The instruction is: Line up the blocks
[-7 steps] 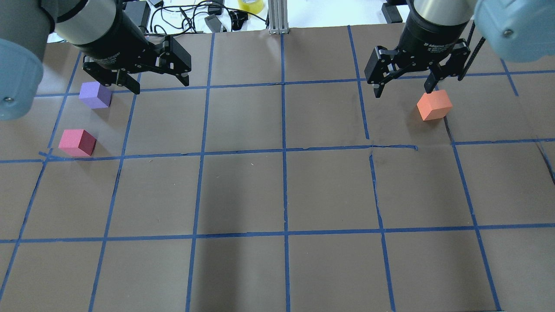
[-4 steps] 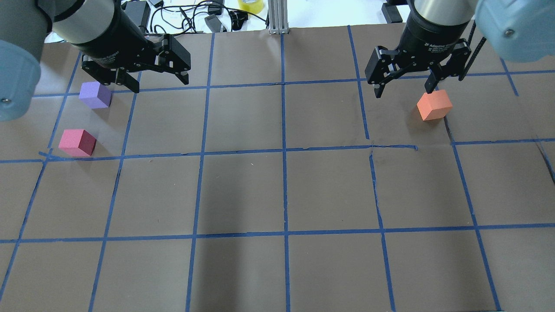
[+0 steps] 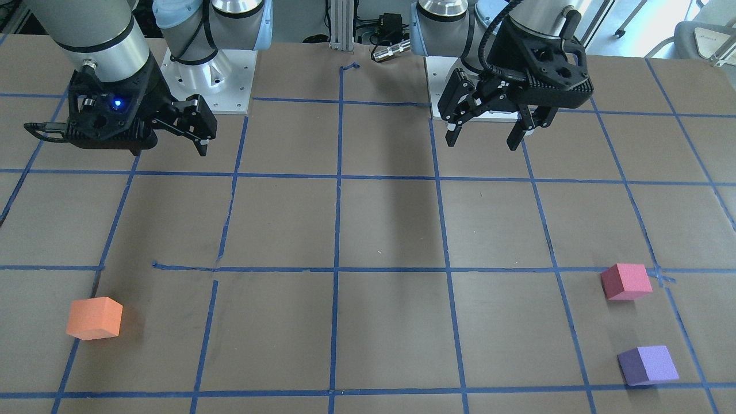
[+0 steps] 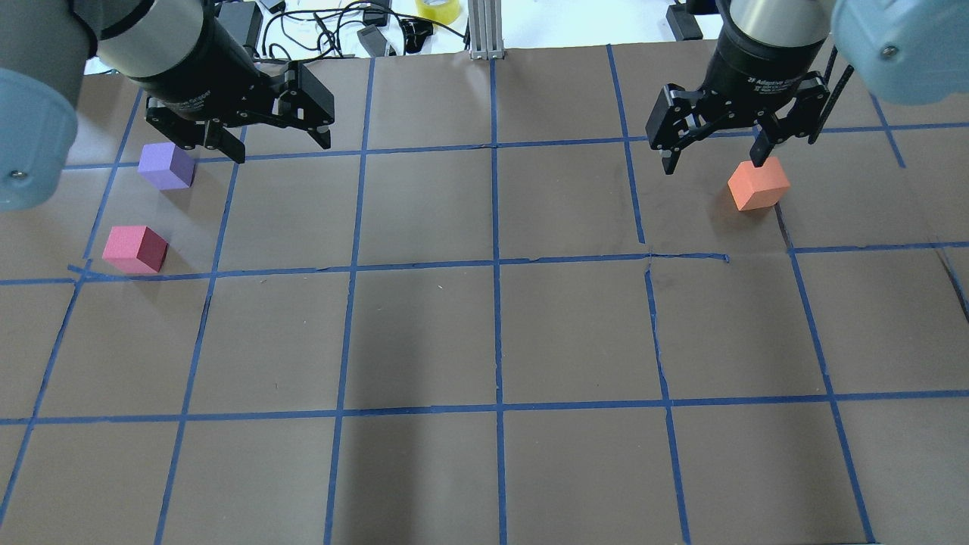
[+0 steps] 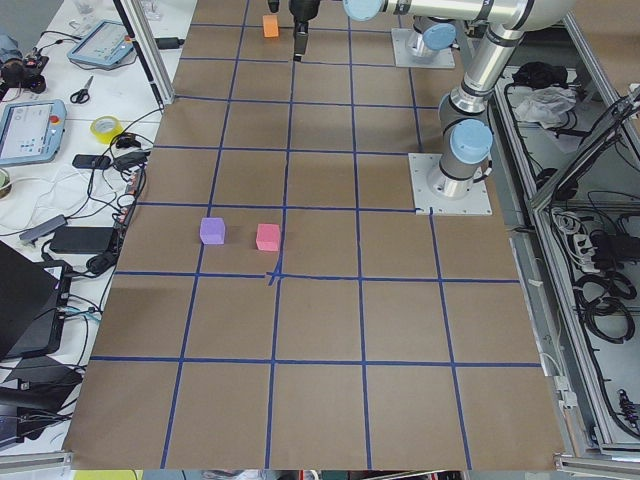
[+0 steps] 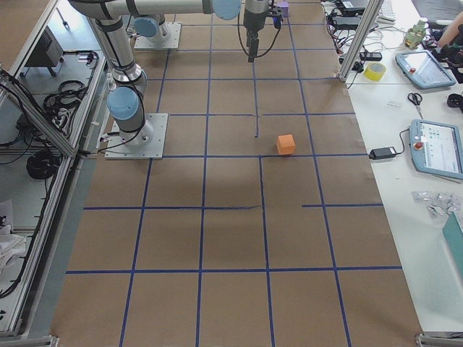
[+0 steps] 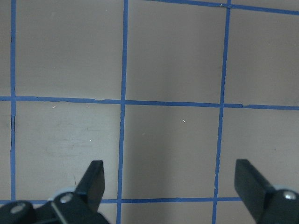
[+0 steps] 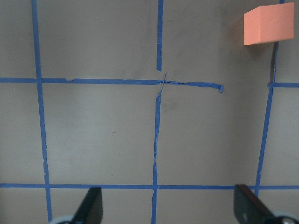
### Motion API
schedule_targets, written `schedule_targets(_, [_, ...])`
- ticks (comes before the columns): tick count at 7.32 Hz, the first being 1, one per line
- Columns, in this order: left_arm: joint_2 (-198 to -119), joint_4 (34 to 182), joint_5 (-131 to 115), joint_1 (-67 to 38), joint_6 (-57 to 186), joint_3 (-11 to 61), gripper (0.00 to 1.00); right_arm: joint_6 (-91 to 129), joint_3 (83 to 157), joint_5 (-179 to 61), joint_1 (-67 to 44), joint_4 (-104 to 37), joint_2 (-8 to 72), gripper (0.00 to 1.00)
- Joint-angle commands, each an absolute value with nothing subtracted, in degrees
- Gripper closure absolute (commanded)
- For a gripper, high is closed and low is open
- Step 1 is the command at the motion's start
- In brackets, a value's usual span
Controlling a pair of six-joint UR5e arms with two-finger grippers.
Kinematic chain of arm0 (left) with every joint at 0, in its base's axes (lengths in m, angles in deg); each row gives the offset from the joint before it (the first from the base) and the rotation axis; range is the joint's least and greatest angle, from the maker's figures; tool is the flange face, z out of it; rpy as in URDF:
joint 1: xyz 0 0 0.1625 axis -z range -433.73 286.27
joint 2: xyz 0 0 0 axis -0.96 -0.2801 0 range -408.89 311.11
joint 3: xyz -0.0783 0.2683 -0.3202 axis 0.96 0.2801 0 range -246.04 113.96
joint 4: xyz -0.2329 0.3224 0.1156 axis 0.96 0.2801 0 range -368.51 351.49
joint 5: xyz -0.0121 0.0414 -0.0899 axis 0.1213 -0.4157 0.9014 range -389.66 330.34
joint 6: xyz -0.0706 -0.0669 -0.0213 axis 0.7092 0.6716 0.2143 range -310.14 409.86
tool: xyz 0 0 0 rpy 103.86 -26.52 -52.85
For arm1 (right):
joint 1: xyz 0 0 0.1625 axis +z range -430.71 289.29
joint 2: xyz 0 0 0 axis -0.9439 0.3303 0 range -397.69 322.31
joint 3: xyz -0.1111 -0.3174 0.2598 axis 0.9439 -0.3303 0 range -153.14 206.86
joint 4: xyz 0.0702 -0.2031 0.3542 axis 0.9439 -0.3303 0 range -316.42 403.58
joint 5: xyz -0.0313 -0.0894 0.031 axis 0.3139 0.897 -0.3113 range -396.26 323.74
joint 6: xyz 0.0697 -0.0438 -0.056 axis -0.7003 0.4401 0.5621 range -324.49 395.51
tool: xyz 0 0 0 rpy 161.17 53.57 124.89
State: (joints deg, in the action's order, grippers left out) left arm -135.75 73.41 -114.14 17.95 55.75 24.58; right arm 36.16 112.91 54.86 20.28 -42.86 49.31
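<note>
The orange block (image 4: 758, 184) sits on the brown table at the far right; it also shows in the front view (image 3: 95, 318) and at the top right of the right wrist view (image 8: 268, 25). The purple block (image 4: 166, 166) and the pinkish-red block (image 4: 135, 249) sit near each other at the far left, apart; both show in the front view, purple (image 3: 648, 365) and pinkish-red (image 3: 625, 282). My left gripper (image 4: 280, 147) is open and empty above the table, right of the purple block. My right gripper (image 4: 713, 163) is open and empty, raised above the table near the orange block.
Blue tape lines (image 4: 496, 265) mark a grid on the table. An aluminium post (image 4: 482, 30), cables and a yellow tape roll (image 4: 437, 7) lie beyond the far edge. The arm bases (image 3: 207, 75) stand at the robot's side of the table.
My right gripper has shifted slightly to the right, toward the orange block. The left gripper and all three blocks have stayed in place.
</note>
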Motion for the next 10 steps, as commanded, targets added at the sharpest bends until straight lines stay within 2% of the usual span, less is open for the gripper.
schedule_targets(1, [-135.3,73.5,-114.6,18.0,55.1,25.2,0.0,36.8,112.9,55.0,19.9,-43.4,49.1,0.0])
schedule_targets(6, [-134.8,73.0,-116.3,17.9,49.9,25.1,0.0,49.0,112.9,54.8,8.9,-46.8,47.3,0.0])
schedule_targets(10, [-134.8,73.1,-115.9,18.0,50.0,25.2,0.0,58.9,113.1,54.2,4.2,-57.5,39.8,0.0])
